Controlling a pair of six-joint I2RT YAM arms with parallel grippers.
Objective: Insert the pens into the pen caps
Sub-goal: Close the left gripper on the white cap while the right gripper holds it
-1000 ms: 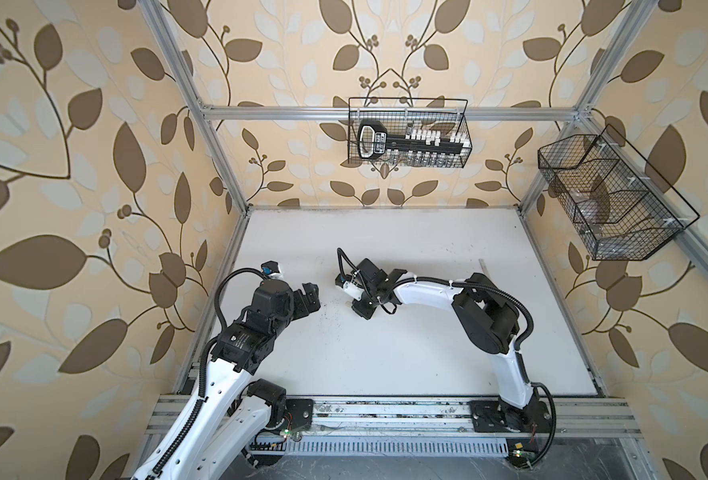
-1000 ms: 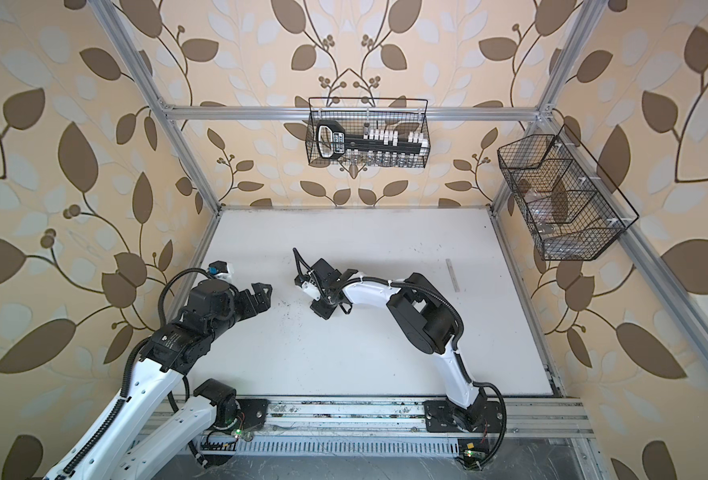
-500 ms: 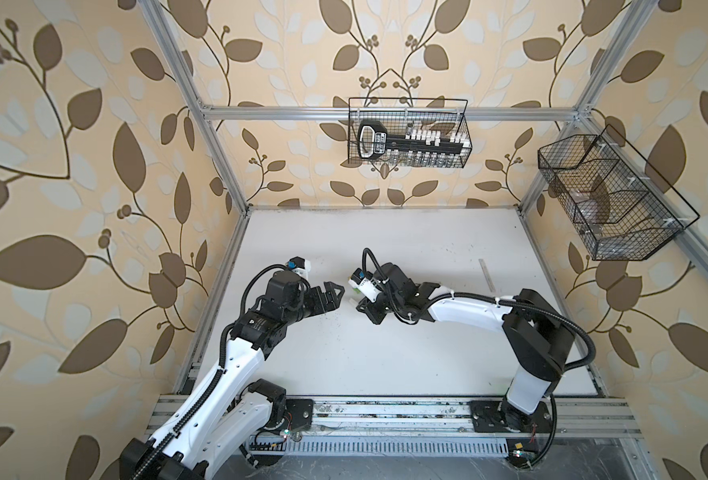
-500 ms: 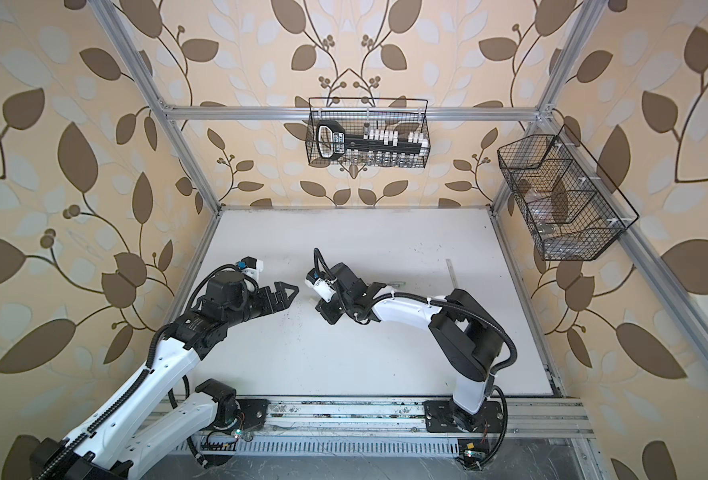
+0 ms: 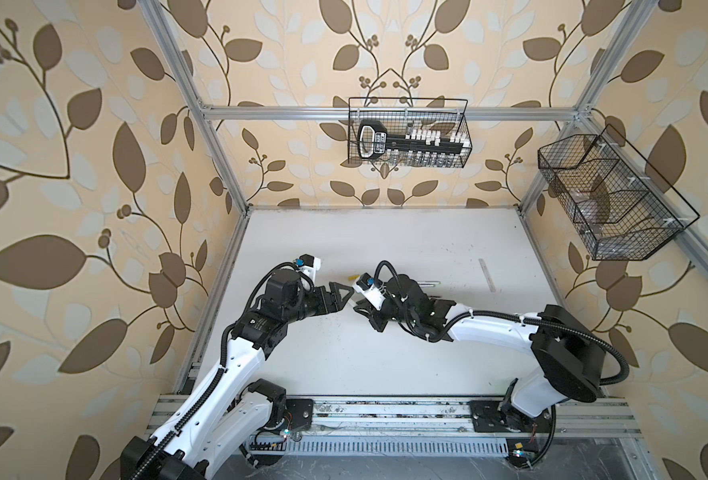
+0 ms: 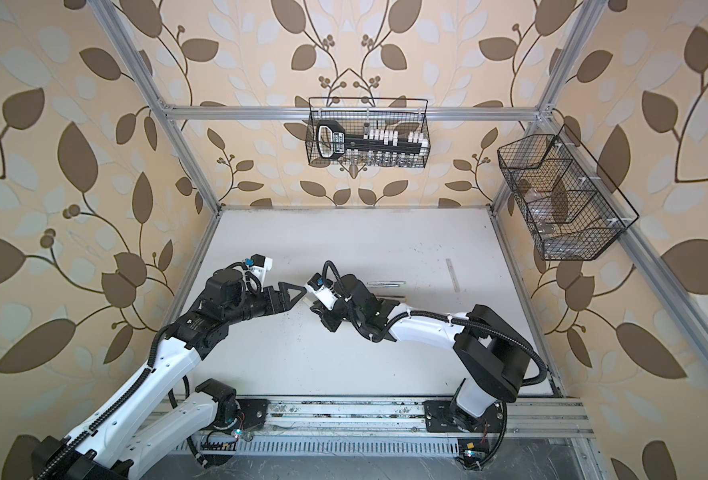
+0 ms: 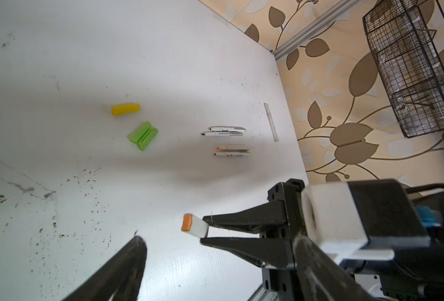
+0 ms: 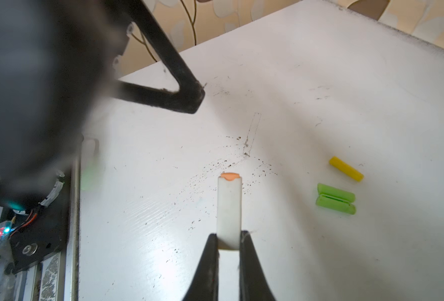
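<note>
The right gripper was clamped on one end of a short pale white plastic pen cap with an orange end face, held clear of the white tabletop; the orange end was pointed toward the left gripper, whose black triangular fingers stood wide apart with nothing between them, just beside the cap but not touching it. Farther out, a stubby yellow plastic cap and two bright green plastic caps, lying side by side, were seen on the table; well apart from these, four slim pale marker pens lay uncapped in two pairs; a pale flat strip lay beyond them.

The held cap was judged light, stiff and smooth, so liable to twist in a narrow pinch; it would best be taken across its flat sides near the orange end; which end was open could not be told. The pens were judged light and apt to roll, best gripped mid-barrel with the tip left free.
</note>
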